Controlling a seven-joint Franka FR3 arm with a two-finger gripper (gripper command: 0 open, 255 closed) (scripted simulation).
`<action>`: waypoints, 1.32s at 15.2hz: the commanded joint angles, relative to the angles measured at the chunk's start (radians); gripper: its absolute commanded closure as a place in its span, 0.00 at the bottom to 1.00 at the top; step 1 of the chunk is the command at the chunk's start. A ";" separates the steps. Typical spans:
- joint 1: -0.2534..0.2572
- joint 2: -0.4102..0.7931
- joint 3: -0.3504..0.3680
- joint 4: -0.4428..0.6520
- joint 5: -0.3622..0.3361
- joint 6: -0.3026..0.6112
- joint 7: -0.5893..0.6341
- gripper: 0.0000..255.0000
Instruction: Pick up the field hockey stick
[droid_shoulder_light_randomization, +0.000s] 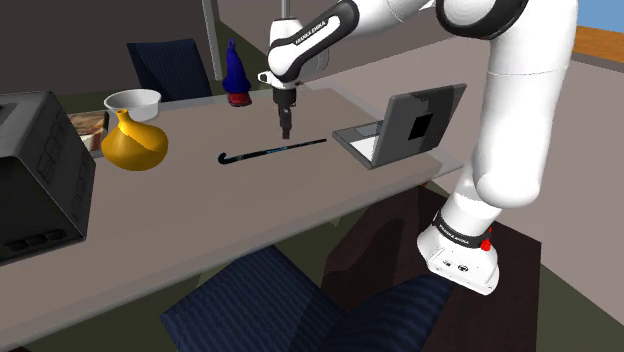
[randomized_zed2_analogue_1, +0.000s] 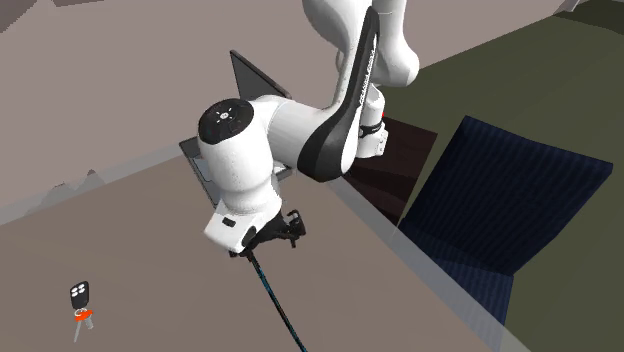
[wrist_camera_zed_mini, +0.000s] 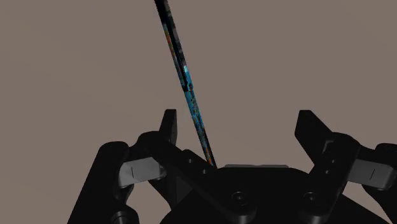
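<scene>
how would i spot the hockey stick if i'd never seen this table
On the long grey-brown table, look between the yellow round-bellied vase and the open laptop. The hockey stick lies flat there, below the black gripper. Unlike its bulky neighbours it is a thin dark rod flecked with blue, hooked at the vase end.

Can't see the near end of the stick (wrist_camera_zed_mini: 188, 95) in the wrist view, tucked behind the gripper (wrist_camera_zed_mini: 238, 122), and lose the far end off the frame edge. Same in the second exterior view: lose it past the bottom edge, upper end buried under the gripper. Get just a corner of the laptop (randomized_zed2_analogue_1: 248, 72) there, behind the arm (randomized_zed2_analogue_1: 300, 140). In the shoulder view, get just part of the black box (droid_shoulder_light_randomization: 40, 170) at the left edge and part of the chair (droid_shoulder_light_randomization: 260, 310) at the bottom. Can't tell what the brownish thing (droid_shoulder_light_randomization: 88, 126) behind the yellow vase (droid_shoulder_light_randomization: 133, 145) is. Can't read the key fob (randomized_zed2_analogue_1: 81, 293) buttons either, too tiny.
</scene>
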 joint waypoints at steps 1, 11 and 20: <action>0.001 0.077 0.017 0.070 -0.002 0.013 -0.058 0.00; 0.013 0.288 0.065 0.250 -0.027 0.062 -0.182 0.00; 0.012 0.318 0.066 0.246 -0.025 0.096 -0.185 1.00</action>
